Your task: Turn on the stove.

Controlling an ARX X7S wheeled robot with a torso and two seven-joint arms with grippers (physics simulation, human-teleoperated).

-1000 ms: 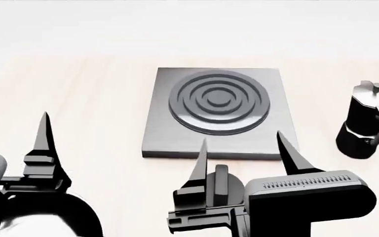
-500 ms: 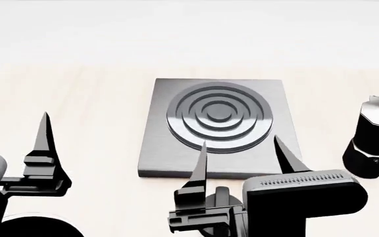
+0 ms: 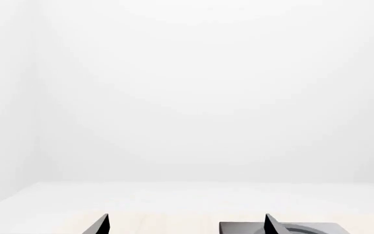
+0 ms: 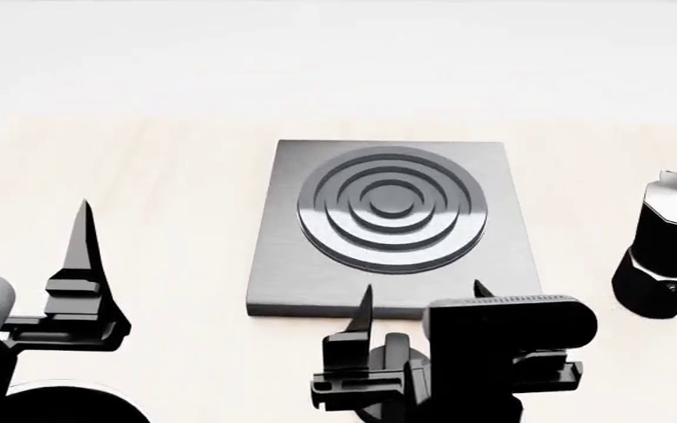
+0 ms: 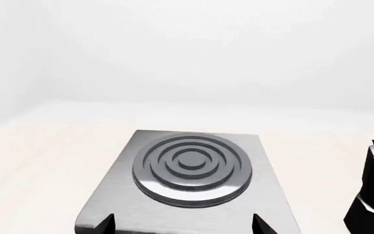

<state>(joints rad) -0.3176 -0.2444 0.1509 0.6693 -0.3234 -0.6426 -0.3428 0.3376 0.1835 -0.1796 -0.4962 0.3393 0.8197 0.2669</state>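
The stove [image 4: 391, 225] is a flat square plate of grey metal, and on it sits a raised round burner [image 4: 388, 209] made of grey concentric rings. I cannot see its knob clearly: a small dark round shape shows low between the right claw's fingers in the head view, but it is mostly hidden. No brand, label or writing can be read on anything.

The right gripper [image 4: 421, 304] hangs just before the near edge of the stove, its fingers pointing toward the burner. The jaws stand wide apart and hold nothing. In the right wrist view only the two tips [image 5: 105, 222] appear, with the stove [image 5: 187, 180] straight ahead of them and the burner centred between them.

The left gripper [image 3: 185, 225] is off to the left side, well apart from the stove, over the pale table [image 4: 138, 194]. Its fingers are also spread wide and empty; the stove's corner [image 3: 239, 227] lies beyond one tip.

A black moka pot [image 4: 668, 256] stands upright, to the right of the right claw and a little farther ahead, near the stove but not touching it.
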